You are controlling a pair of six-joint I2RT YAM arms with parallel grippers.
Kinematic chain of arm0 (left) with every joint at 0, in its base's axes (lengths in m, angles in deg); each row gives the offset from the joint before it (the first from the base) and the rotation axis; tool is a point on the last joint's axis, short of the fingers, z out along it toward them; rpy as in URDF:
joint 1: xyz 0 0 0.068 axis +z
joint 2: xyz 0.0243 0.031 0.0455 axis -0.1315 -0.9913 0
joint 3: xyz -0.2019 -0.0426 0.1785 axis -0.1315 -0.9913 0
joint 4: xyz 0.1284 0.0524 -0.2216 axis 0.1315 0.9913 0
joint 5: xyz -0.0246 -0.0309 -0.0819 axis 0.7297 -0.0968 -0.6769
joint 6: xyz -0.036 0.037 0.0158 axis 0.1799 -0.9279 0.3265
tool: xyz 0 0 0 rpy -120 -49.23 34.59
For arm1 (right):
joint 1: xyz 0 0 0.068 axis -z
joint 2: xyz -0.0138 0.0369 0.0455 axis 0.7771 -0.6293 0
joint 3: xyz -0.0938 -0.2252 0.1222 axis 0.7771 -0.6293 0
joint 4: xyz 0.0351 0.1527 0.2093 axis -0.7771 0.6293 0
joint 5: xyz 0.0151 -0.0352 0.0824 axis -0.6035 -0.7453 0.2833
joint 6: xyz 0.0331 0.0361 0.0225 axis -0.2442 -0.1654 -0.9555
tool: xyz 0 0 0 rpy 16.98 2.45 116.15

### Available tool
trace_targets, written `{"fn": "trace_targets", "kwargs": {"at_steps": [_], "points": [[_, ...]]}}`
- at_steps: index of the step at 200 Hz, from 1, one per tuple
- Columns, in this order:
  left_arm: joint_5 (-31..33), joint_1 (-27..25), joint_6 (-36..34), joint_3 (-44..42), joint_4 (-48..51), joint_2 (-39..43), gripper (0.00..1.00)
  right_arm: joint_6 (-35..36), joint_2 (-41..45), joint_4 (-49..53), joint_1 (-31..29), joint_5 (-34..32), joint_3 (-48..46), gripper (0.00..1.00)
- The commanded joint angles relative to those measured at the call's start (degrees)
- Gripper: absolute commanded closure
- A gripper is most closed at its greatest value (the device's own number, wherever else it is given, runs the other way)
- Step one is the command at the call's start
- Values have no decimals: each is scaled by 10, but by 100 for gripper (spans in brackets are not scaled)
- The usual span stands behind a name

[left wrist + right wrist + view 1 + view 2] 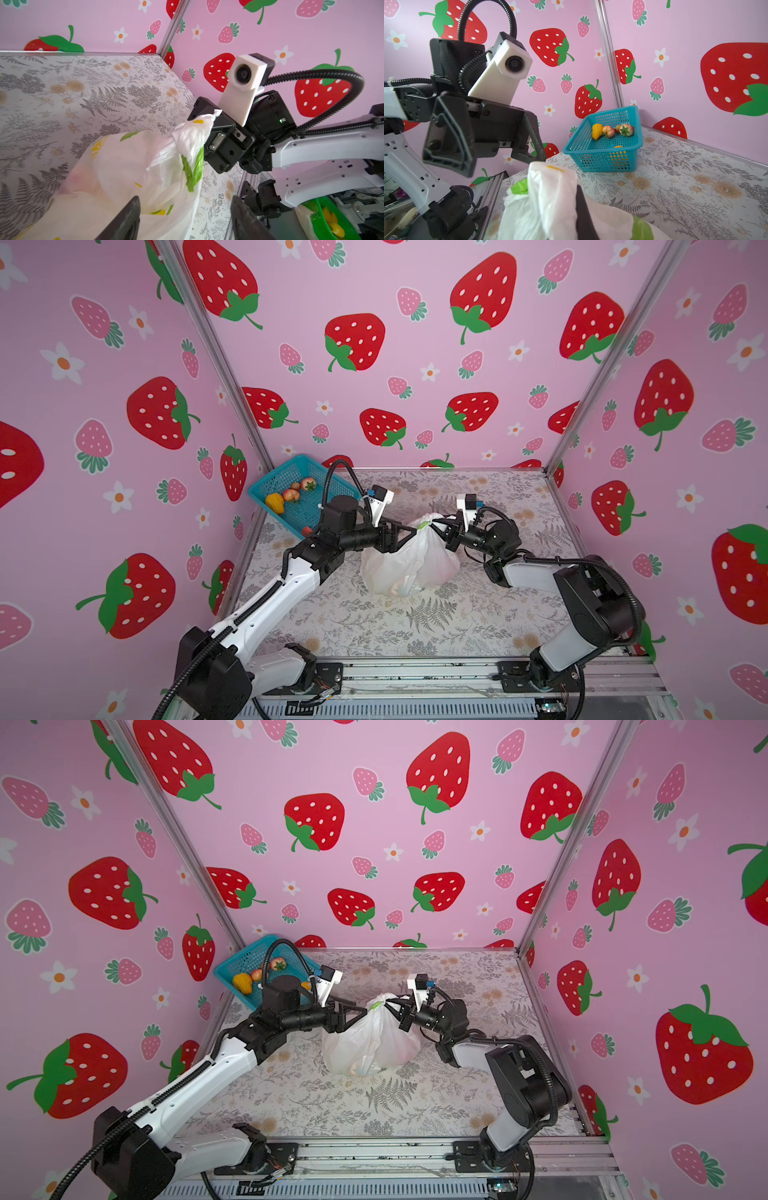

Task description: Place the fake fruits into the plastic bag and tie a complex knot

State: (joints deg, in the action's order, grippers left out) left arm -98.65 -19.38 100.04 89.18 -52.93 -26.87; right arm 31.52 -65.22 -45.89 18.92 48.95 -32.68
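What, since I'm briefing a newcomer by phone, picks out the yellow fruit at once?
Look to the table's far left corner, where a teal mesh basket sits. Of the fake fruits inside, the yellow fruit lies at the left end, beside a pinkish peach; it alone is ridged and yellow.

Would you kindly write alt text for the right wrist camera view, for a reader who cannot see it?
The right gripper is clamped on the bunched top of the white plastic bag, close to the camera. The left gripper hangs open beside that bunch. Farther off, a teal basket on the floral table holds several fake fruits.
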Motion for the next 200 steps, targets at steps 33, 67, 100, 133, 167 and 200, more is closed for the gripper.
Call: {"fn": "trace_targets", "kwargs": {"at_steps": [33, 67, 100, 133, 167, 200], "points": [[-11, -1, -17, 49, 39, -58, 53, -16, -5, -61, 1, 24, 14, 100], [-14, -36, -25, 30, -3, -77, 44, -12, -2, -48, 2, 34, 23, 100], [-7, -56, -8, 13, -61, -97, 39, 7, 3, -17, 3, 55, 35, 100], [11, -62, 0, 25, -72, -116, 45, 7, 5, -8, 8, 79, 40, 100], [26, -58, -4, 25, -72, -108, 55, 32, 13, 29, 11, 98, 43, 100], [35, -51, -7, 26, -60, -93, 56, 42, 14, 43, 12, 102, 44, 100]]}}
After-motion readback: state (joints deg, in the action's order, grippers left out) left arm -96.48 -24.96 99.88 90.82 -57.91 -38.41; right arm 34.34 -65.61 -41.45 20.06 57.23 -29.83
